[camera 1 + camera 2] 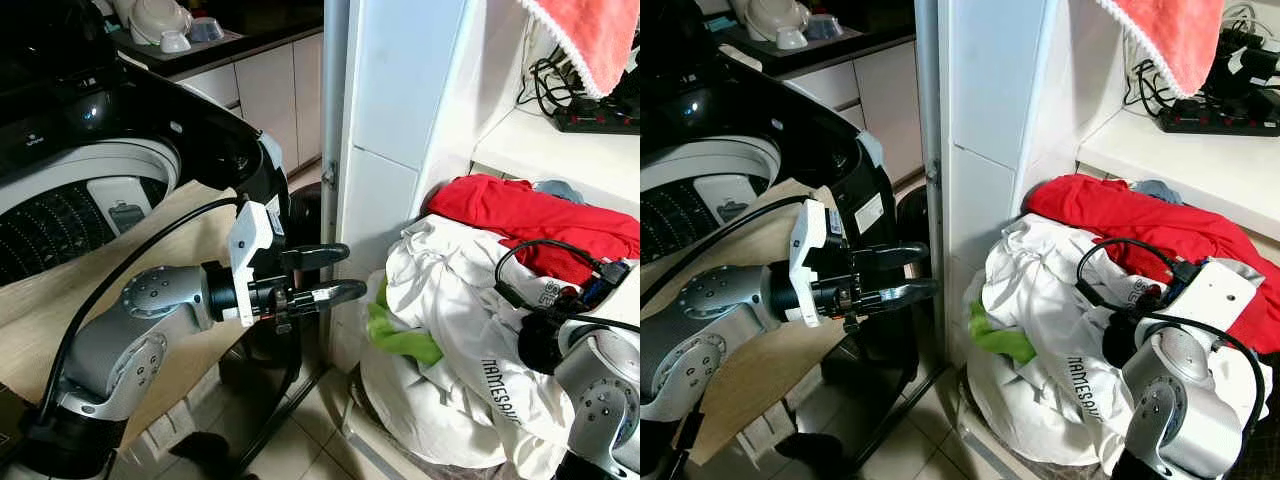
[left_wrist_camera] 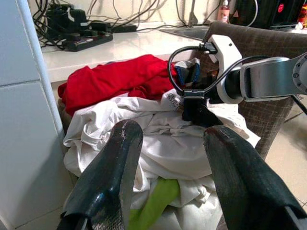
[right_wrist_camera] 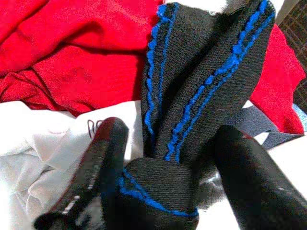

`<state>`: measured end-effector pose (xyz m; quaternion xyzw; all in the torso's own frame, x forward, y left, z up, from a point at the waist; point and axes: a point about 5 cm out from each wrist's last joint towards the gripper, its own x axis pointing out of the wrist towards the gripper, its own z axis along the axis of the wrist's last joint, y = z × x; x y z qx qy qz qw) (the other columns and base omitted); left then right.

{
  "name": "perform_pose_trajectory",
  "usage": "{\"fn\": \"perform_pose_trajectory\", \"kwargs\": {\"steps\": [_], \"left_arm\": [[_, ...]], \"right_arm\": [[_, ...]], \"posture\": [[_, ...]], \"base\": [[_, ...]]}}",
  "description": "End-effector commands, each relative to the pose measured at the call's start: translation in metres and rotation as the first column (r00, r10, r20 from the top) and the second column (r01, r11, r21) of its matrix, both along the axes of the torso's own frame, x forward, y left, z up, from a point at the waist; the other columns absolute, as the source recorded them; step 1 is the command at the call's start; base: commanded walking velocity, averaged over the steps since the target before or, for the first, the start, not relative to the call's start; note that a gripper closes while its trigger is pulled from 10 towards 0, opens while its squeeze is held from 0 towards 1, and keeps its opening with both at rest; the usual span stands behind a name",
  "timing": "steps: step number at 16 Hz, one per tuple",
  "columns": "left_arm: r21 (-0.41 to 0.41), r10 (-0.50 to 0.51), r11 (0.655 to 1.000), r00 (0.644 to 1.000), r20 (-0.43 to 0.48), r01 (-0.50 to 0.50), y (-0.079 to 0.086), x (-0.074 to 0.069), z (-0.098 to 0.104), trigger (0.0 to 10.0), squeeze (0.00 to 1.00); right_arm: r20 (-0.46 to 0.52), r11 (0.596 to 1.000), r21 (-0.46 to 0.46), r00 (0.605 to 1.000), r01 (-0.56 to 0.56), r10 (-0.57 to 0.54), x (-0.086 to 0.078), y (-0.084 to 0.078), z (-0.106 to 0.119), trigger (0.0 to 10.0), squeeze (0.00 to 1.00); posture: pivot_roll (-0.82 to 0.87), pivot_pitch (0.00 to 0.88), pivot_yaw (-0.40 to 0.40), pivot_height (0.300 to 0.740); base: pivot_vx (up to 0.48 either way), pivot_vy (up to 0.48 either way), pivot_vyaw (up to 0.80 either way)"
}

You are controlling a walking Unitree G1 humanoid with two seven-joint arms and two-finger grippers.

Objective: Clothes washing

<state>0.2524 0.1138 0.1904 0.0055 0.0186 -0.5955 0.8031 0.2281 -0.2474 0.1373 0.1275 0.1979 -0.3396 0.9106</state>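
red garments (image 1: 540, 215): 1 | white garments (image 1: 450, 300): 1 | green cloths (image 1: 400, 340): 1 | power strips (image 1: 598, 120): 1

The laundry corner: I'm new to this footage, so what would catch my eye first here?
Probably the heap of clothes beside the white cabinet: a red garment lies on top toward the back, over a white garment with a green cloth tucked at its near edge. The right gripper is down in the heap, its fingers around a black, blue-trimmed fabric. The left gripper hangs open by the washing machine.
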Motion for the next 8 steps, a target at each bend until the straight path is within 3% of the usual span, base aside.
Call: {"fn": "perform_pose_trajectory", "kwargs": {"steps": [1, 8], "left_arm": [[0.011, -0.005, 1.000, 1.000, 0.010, 0.004, -0.0007, -0.0002, 0.0021, 10.0, 0.00], [0.012, -0.007, 1.000, 1.000, 0.003, 0.007, -0.0007, -0.0006, 0.0009, 10.0, 0.00]], "right_arm": [[0.001, 1.000, 0.021, 1.000, -0.004, 0.004, 0.0019, 0.0013, -0.0011, 0.0, 0.00], [0.003, 1.000, 0.026, 1.000, 0.000, 0.000, 0.0013, 0.0018, -0.0023, 0.0, 0.00]], "posture": [[-0.11, 0.000, 0.028, 0.740], [-0.11, 0.000, 0.029, 0.740]], "base": [[0.000, 0.000, 0.00], [0.000, 0.000, 0.00]]}}
